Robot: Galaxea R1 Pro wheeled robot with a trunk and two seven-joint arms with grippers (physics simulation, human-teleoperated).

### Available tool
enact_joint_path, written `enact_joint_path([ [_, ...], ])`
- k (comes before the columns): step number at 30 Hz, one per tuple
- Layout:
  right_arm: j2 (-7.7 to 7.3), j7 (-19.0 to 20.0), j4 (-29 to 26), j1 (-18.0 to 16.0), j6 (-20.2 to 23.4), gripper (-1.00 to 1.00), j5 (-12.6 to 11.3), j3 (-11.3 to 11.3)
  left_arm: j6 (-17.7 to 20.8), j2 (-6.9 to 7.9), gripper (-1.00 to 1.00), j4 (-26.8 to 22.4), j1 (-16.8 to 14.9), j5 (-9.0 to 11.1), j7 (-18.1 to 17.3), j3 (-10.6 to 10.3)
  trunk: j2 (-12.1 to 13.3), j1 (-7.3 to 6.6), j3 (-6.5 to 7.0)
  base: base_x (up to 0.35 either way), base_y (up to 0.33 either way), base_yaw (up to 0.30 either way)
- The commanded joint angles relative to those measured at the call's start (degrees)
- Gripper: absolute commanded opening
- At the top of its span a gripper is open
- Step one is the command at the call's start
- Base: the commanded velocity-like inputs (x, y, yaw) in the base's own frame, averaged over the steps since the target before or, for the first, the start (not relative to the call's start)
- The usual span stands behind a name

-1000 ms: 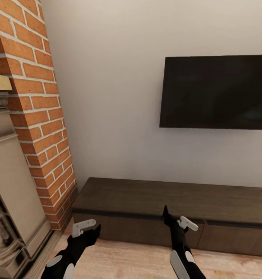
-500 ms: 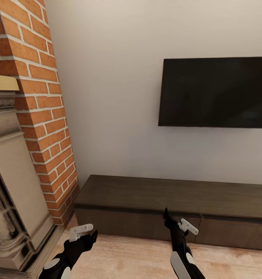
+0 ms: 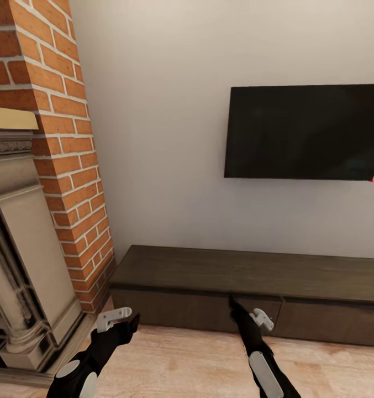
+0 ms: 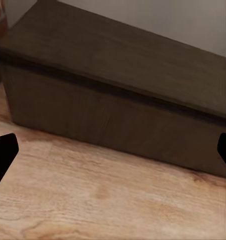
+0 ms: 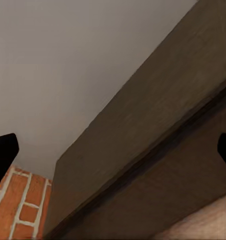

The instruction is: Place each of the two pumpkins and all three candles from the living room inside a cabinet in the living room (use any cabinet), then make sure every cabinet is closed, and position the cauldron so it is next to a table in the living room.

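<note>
**Facing the cabinet, both hands empty**

Living room corner: pale wall, light wood plank floor, red brick fireplace column with a cream stone surround on the robot's left, black flat wall TV up right. Along the wall under the TV runs the long, low, dark brown wooden cabinet, its long axis left to right across the head view, plain handleless fronts all flush, so it reads as closed.

The left gripper hangs low over the floor in front of the cabinet's left end, just short of the front. The left wrist view has its dark fingertips at the two frame edges, so the fingers are spread wide with nothing between. The right gripper sits in front of the right end of the leftmost drawer front, close to it; contact cannot be told. In the right wrist view its fingertips are likewise wide apart and empty, looking along the cabinet's top edge toward the brick.

Key relation: cabinet lies straight ahead of both hands, and the right arm looks nearer to a drawer front. Likely next step is opening a drawer.
</note>
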Motion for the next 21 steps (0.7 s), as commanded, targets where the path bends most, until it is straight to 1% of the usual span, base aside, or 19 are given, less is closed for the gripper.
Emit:
enact_joint_path([
  [1,-0.31,1.6,-0.2,0.0,0.6,1.00,-1.9,-0.1,0.3,-0.01,1.00,-0.1,0.0,0.9,0.3,0.0,0.0,-0.01,-0.06,-0.006,0.000,0.000],
  [2,-0.93,3.4,-0.4,0.0,1.6,1.00,-3.7,-0.1,0.3,0.02,1.00,-0.1,0.0,2.1,0.1,0.1,0.0,-0.01,-0.06,-0.004,0.000,0.000],
  [3,-1.20,4.1,-0.5,0.0,1.9,1.00,-4.3,-0.2,0.3,0.03,1.00,-0.2,0.0,2.8,0.1,0.2,0.0,-0.01,-0.06,-0.003,0.000,0.000],
  [4,-1.66,5.1,-0.7,0.0,2.4,1.00,-5.2,-0.2,0.3,0.08,1.00,-0.2,0.0,4.6,0.0,0.2,0.0,-0.01,-0.06,-0.002,0.000,0.000],
  [5,-2.08,5.8,-0.8,0.0,2.7,1.00,-5.7,-0.2,0.3,0.14,1.00,-0.2,0.0,6.4,0.0,0.2,0.0,-0.01,-0.06,-0.001,0.000,0.000],
  [6,-2.28,6.1,-0.7,0.0,2.8,1.00,-5.9,-0.2,0.4,0.17,1.00,-0.2,0.0,7.1,0.0,0.2,0.0,-0.01,-0.06,-0.001,0.000,0.000],
  [7,-3.00,6.6,-0.3,0.0,3.0,1.00,-6.3,-0.2,0.4,0.22,1.00,-0.1,0.0,8.4,0.1,0.3,0.0,-0.01,-0.06,0.000,0.000,0.000],
  [8,-3.26,6.7,0.0,0.0,3.0,1.00,-6.4,-0.3,0.4,0.24,1.00,-0.1,0.0,8.7,0.1,0.3,-0.4,0.21,-0.24,0.000,0.000,0.000],
  [9,-4.05,6.9,0.5,0.0,3.1,1.00,-6.6,-0.3,0.4,0.26,1.00,-0.1,0.0,9.2,0.1,0.3,-0.8,0.43,-0.42,0.000,0.000,0.000],
  [13,-5.08,7.0,1.0,0.0,3.2,1.00,-6.7,-0.3,0.4,0.52,1.00,0.0,0.0,9.7,0.2,0.3,-2.4,1.31,-1.13,0.000,0.000,0.000],
  [21,-5.39,7.1,1.2,0.0,3.2,1.00,-6.7,-0.2,0.4,0.63,1.00,0.0,0.0,9.7,0.2,0.0,-5.6,3.07,-2.57,0.000,0.000,0.000],
])
